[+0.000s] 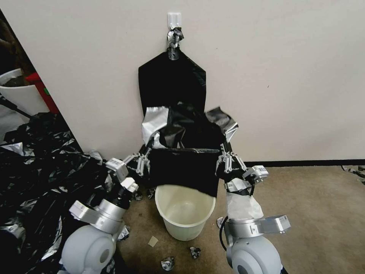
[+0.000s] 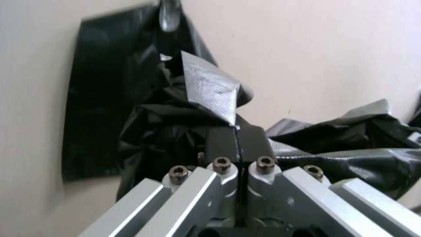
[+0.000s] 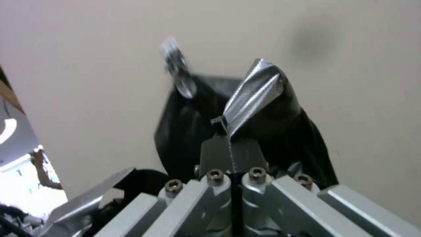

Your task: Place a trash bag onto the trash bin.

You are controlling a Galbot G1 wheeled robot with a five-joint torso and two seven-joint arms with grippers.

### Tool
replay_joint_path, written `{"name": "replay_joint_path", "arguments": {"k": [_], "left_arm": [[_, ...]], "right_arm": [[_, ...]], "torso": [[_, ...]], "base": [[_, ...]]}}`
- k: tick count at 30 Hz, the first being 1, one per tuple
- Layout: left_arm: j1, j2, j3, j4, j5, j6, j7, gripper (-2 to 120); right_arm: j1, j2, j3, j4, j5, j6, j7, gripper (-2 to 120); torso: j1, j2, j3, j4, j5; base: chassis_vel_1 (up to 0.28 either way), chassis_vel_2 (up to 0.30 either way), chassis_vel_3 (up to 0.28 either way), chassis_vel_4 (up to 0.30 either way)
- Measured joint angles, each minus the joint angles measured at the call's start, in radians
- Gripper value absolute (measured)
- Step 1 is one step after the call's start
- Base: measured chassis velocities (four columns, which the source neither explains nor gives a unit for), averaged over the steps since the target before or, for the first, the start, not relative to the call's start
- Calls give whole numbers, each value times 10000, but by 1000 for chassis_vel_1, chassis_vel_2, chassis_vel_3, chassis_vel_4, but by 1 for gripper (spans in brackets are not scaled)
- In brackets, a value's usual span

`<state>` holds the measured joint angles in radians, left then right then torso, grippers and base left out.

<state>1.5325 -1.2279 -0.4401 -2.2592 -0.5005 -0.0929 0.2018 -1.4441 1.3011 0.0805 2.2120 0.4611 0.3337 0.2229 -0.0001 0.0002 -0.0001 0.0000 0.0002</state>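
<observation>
Bag (image 1: 182, 167), head view: I hold it stretched between both grippers, its lower edge drooping over the far rim of the bin (image 1: 185, 211). Left gripper (image 1: 146, 158) pinches one upper corner, right gripper (image 1: 225, 155) the other; the bin sits below and between them, slightly nearer me than the bag. Silvery flaps of film stand up above each grip. Behind the grippers, a flat bundle (image 1: 172, 82) hangs from a wall hook (image 1: 174, 19). A heap of bags (image 1: 38, 163) lies outboard of the left gripper.

Left wrist view: left gripper (image 2: 236, 131), pads pressed together on a fold of film, a grey corner sticking out past the tips. The bundle (image 2: 101, 98) hangs on the wall beyond.

Right wrist view: right gripper (image 3: 230, 140), likewise clamped on a thin pleat of bag (image 3: 256, 95), which rises just beyond the tips.

Step in hand, as I judge it: bringing the mouth over the bin. To do it well I would keep both grips level and taut, hold the mouth spread wider than the rim, and lower evenly so the hanging edge drops inside, not outside.
</observation>
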Motion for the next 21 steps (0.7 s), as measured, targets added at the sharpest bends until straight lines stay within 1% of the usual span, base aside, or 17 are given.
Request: {"name": "replay_joint_path", "arguments": {"k": [3, 4, 8, 9, 10, 12, 13, 16, 18, 19, 21], "left_arm": [[80, -295, 179, 438, 308, -120, 36, 0], [80, -295, 179, 438, 308, -120, 36, 0], [24, -710, 397, 1202, 403, -404, 169, 0], [24, -710, 397, 1202, 403, -404, 169, 0], [15, -792, 430, 1376, 458, -442, 180, 0], [39, -927, 515, 1696, 550, -452, 146, 0], [39, -927, 515, 1696, 550, -452, 146, 0], [233, -1018, 723, 1991, 758, -230, -212, 0], [445, -1023, 891, 2046, 1135, 16, -693, 0], [445, -1023, 891, 2046, 1135, 16, -693, 0], [649, -956, 1068, 1928, 1501, 376, -1300, 0]], "right_arm": [[117, -22, -63, -584, 46, 170, 26, 0], [117, -22, -63, -584, 46, 170, 26, 0], [391, 12, 14, -1428, 43, 489, -3, 0], [391, 12, 14, -1428, 43, 489, -3, 0], [424, 6, 6, -1597, 41, 520, 20, 0], [463, -66, -96, -1940, -96, 512, 350, 0], [463, -66, -96, -1940, -96, 512, 350, 0], [474, -330, -331, -2131, -333, 72, 1213, 0], [479, -720, -607, -2026, -360, -747, 2010, 0], [479, -720, -607, -2026, -360, -747, 2010, 0], [540, -1281, -914, -1655, -184, -1813, 2726, 0]], "torso": [[0, 0, 0, 0, -1], [0, 0, 0, 0, -1], [1, -2, 0, 0, -1], [1, -2, 0, 0, -1], [1, -2, 0, 0, -1], [1, -2, 1, 0, -1], [1, -2, 1, 0, -1], [1, -2, 1, 0, -1], [1, -2, 1, -1, 0], [1, -2, 1, -1, 0], [1, -2, 1, 1, -3]], "base": [[0, 0, 0, 0], [0, 0, 0, 0], [0, 0, 0, 0], [0, 0, 0, 0], [0, 0, 0, 0], [0, 0, 0, 0], [0, 0, 0, 0], [0, 0, 0, 0], [0, 0, 0, 0], [0, 0, 0, 0], [0, 0, 0, 0]]}}
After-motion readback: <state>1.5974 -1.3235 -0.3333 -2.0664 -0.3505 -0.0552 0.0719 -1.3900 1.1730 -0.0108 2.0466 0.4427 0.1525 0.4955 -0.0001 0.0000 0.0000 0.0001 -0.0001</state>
